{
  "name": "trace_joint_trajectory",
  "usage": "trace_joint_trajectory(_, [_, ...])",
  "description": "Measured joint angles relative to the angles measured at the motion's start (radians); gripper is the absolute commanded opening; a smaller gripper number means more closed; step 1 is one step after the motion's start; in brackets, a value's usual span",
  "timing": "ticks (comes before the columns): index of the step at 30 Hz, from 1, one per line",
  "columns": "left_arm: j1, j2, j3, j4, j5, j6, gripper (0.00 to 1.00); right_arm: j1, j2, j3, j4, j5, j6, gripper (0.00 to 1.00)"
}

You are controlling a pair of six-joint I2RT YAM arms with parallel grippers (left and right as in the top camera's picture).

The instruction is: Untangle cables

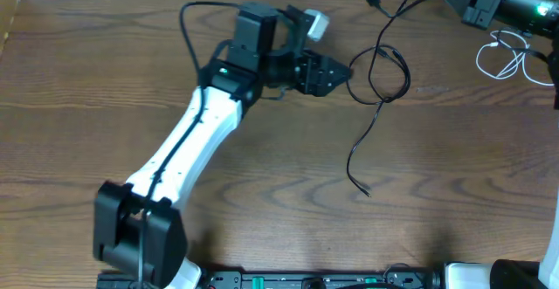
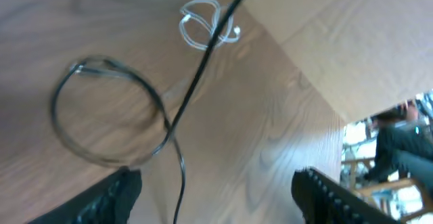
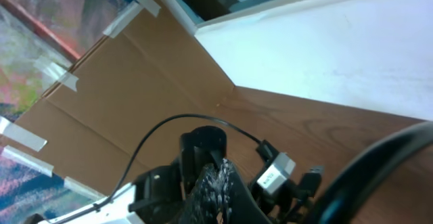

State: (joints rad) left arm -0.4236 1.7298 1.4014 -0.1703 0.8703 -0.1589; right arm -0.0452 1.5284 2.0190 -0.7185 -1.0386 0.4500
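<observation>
Cables lie separated: the black cable (image 2: 195,82) loops on the bench (image 1: 87,106) just before my left jaws (image 2: 218,178), and the white cable (image 2: 203,28) is well apart beyond it. Left jaws stand released, I think ready to take the loop, with the arm stretched well above the bench. Right jaws (image 3: 216,183) are clenched.

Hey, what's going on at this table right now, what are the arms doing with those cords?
Two robot arms are untangling cables on a wooden table. The left gripper is open over the black cable, which lies loosely looped and runs between its fingers ungripped. The white cable sits coiled near the right edge. The right gripper is shut at the far right corner; whether it pinches anything is unclear.
</observation>
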Motion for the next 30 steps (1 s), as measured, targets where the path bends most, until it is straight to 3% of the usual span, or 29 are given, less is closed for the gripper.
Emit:
trace_joint_trajectory(5, [-0.079, 0.079, 0.001, 0.179, -0.035, 0.002, 0.76, -0.012, 0.000, 0.000, -0.026, 0.000, 0.006, 0.01])
trace_joint_trajectory(9, [-0.144, 0.145, 0.001, 0.274, -0.175, -0.019, 0.75, -0.013, 0.000, 0.000, -0.056, 0.001, 0.005, 0.01])
trace_joint_trajectory(11, [-0.165, 0.182, 0.001, 0.341, -0.235, -0.029, 0.70, -0.013, 0.000, 0.000, -0.073, 0.001, 0.002, 0.01])
trace_joint_trajectory(12, [-0.172, 0.200, 0.002, 0.373, -0.256, -0.031, 0.57, -0.013, 0.000, 0.000, -0.079, 0.001, -0.002, 0.01])
trace_joint_trajectory(14, [-0.181, 0.232, 0.002, 0.422, -0.290, -0.043, 0.15, -0.013, 0.000, 0.000, -0.087, 0.001, -0.011, 0.01])
trace_joint_trajectory(15, [-0.183, 0.247, 0.002, 0.433, -0.304, -0.048, 0.07, -0.013, 0.000, 0.000, -0.092, 0.001, -0.015, 0.01])
trace_joint_trajectory(19, [-0.187, 0.279, 0.002, 0.394, -0.362, -0.065, 0.07, -0.024, 0.000, 0.000, -0.142, 0.021, -0.035, 0.01])
trace_joint_trajectory(24, [-0.151, 0.241, 0.000, 0.250, -0.382, -0.138, 0.07, -0.090, 0.003, -0.001, -0.267, 0.199, -0.040, 0.01])
trace_joint_trajectory(30, [-0.079, -0.029, -0.003, 0.010, -0.357, -0.206, 0.07, -0.145, 0.046, -0.006, -0.279, 0.391, -0.040, 0.02])
